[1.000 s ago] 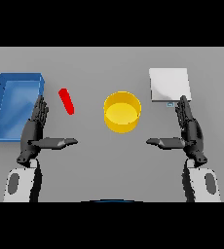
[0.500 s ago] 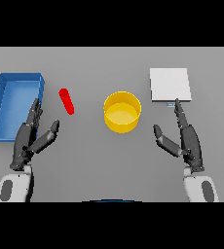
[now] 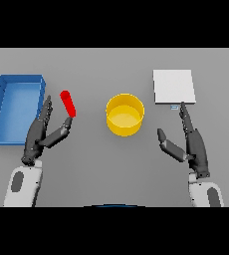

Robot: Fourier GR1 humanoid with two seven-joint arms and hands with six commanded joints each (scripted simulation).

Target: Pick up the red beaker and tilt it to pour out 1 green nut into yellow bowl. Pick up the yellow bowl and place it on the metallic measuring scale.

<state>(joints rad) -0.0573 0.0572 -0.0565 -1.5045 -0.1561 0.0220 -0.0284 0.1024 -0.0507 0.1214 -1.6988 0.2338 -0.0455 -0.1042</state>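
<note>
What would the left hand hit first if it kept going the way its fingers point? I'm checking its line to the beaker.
Probably nothing: the left hand points up past the red beaker, between it and the blue tray. Height is unclear.

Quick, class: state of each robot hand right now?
Left robot hand: open, holding nothing, beside the red beaker.
Right robot hand: open, holding nothing.
</note>
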